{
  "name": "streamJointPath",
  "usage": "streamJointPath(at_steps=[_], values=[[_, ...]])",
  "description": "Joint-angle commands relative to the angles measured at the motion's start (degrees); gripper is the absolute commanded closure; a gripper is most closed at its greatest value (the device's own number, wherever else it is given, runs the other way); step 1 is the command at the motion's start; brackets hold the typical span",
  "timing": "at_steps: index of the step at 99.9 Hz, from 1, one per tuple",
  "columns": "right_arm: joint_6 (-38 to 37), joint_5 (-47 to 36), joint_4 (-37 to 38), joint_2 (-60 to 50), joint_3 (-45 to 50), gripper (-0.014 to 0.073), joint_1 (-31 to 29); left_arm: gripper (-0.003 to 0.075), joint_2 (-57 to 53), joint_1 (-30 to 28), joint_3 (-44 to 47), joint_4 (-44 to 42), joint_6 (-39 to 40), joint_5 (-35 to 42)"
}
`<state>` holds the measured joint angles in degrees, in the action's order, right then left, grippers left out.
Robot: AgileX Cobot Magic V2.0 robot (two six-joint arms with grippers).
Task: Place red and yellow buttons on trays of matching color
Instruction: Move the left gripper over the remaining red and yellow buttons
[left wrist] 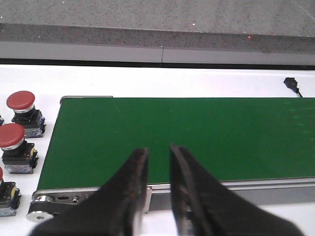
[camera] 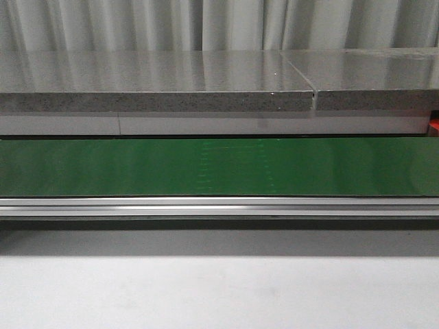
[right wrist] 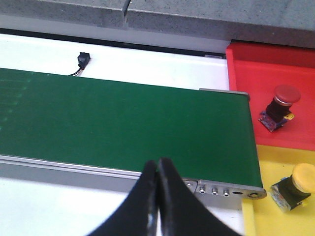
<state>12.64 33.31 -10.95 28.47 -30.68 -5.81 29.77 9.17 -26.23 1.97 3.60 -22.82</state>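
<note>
The left pincer (left wrist: 158,162) hangs nearest, its fingers parted by a narrow gap with nothing between, over the near edge of the green belt (left wrist: 187,135). Off the belt's end, well to one side of it, red buttons (left wrist: 20,101) stand on the white surface (left wrist: 147,81). The right pincer (right wrist: 156,172) is clenched, empty, above the belt's near rail. Beyond the belt's end, one red button (right wrist: 280,105) lies on the red tray (right wrist: 256,69), a yellow button (right wrist: 295,186) on the yellow tray (right wrist: 266,162), both apart from that pincer.
</note>
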Motion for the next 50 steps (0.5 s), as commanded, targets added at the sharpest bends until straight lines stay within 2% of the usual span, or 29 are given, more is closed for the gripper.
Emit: streamJointPath(at_steps=[1,6,9,16,31,50], values=[[0.54,-3.7,-0.34,0.04,-1.48,0.0662,0.07,0.0344,0.26,0.51,-1.74,0.63,0.11,4.02],[0.54,-3.7,-0.34,0.04,-1.48,0.0662,0.07,0.0201,0.26,0.51,-1.74,0.63,0.11,4.02],[0.54,-3.63,-0.34,0.04,-1.48,0.0662,0.07,0.0146,0.26,0.51,-1.74,0.63,0.11,4.02],[0.54,-3.63,-0.34,0.04,-1.48,0.0662,0.07,0.0073,0.26,0.51,-1.74,0.63,0.11,4.75],[0.54,-3.63,-0.34,0.04,-1.48,0.0662,0.07,0.0069,0.26,0.4,-1.85,0.63,0.38,4.65],[0.54,-3.63,-0.34,0.04,-1.48,0.0662,0.07,0.0069,1.97,-2.37,-6.13,0.53,6.69,3.68]])
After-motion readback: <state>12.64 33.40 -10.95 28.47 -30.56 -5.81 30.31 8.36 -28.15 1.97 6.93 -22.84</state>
